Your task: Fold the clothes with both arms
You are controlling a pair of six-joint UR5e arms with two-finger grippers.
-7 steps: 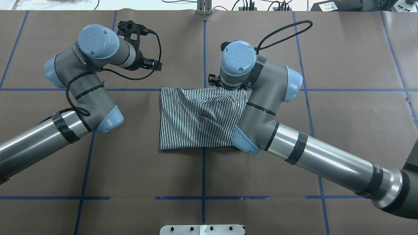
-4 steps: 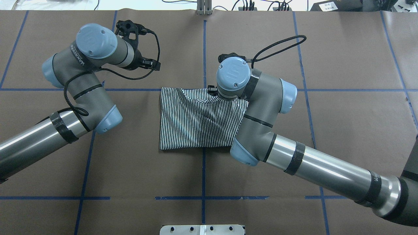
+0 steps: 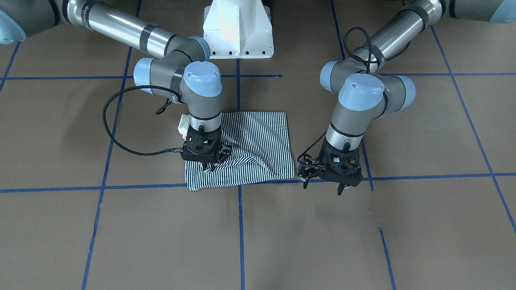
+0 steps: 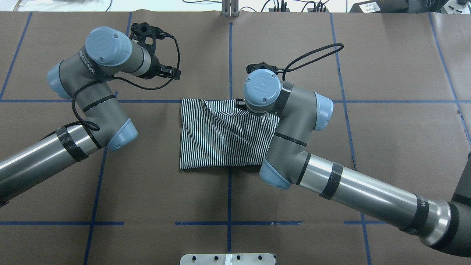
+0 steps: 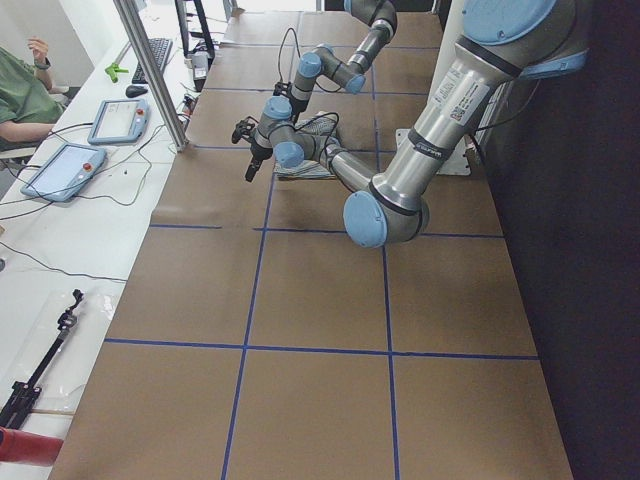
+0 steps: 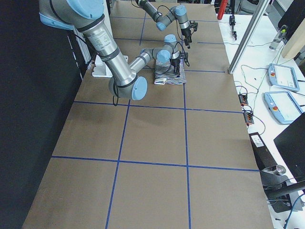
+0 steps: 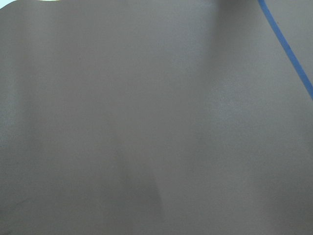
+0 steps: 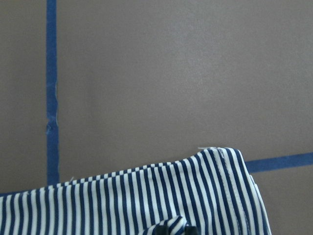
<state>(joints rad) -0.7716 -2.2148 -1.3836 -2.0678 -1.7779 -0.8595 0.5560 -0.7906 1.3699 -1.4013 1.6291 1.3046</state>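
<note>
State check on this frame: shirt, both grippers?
polo shirt: folded into a rectangle, lying on the table, with a diagonal wrinkle across it.
right gripper: down on the shirt's edge away from the robot's base, still closing on a pinch of fabric.
left gripper: open, empty, hanging beside the shirt, not touching it.

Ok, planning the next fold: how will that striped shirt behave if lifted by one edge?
Probably floppy: the striped shirt shows diagonal wrinkles near the right hand, so it should sag from a single grip. Likely light, being thin cloth lying flat. Its folded layers may slip apart when lifted.
</note>
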